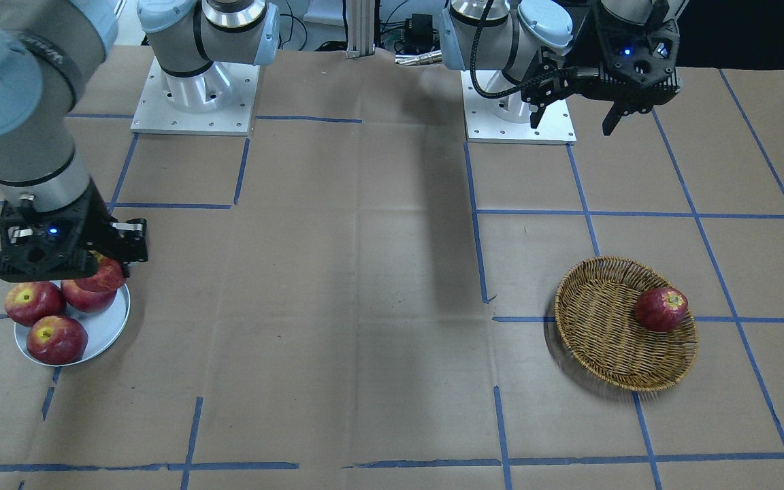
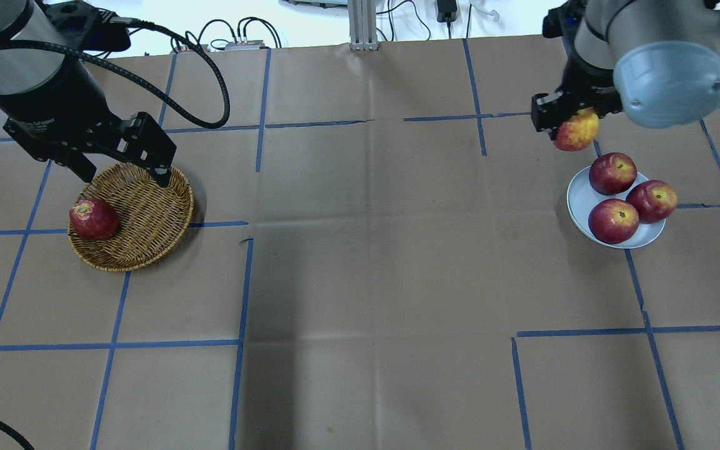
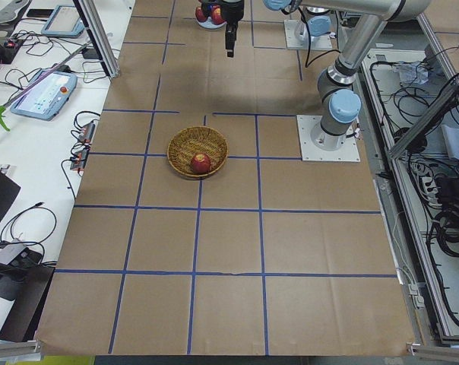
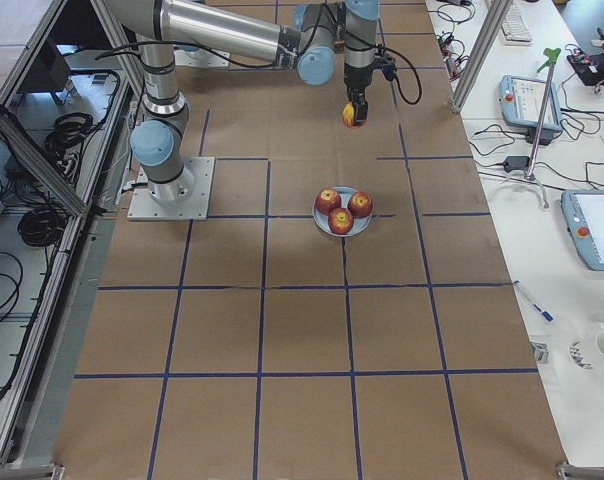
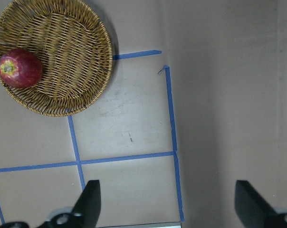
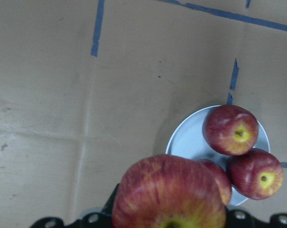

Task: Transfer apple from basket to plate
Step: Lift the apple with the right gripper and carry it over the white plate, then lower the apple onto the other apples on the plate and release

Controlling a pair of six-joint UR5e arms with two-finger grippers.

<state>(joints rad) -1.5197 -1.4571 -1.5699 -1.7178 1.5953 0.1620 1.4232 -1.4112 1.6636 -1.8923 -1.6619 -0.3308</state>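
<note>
the apple [image 2: 577, 130], streaked red and yellow-orange, hung in the air off the counter [image 2: 360, 262], clamped between the fingers of the right hand [image 2: 571, 120]. it sat above the far left rim of the plate [image 2: 579, 201], touching nothing below it; from the right wrist view its yellow patch faced the camera and it partly covered one apple on the plate. the pale plate lay at the right side of the counter and carried three dark red apples with yellow stem spots: one at the far side [image 2: 612, 173], one at the right [image 2: 651, 201] and one at the near side [image 2: 613, 220], all close together. well apart, at the left side of the counter, stood the woven basket [image 2: 147, 212] with one dark red apple [image 2: 93, 219] resting against its left wall. the left hand [image 2: 125, 174] hovered high beside the basket, its fingers spread wide and holding nothing. blue tape lines crossed the brown paper of the counter.
</note>
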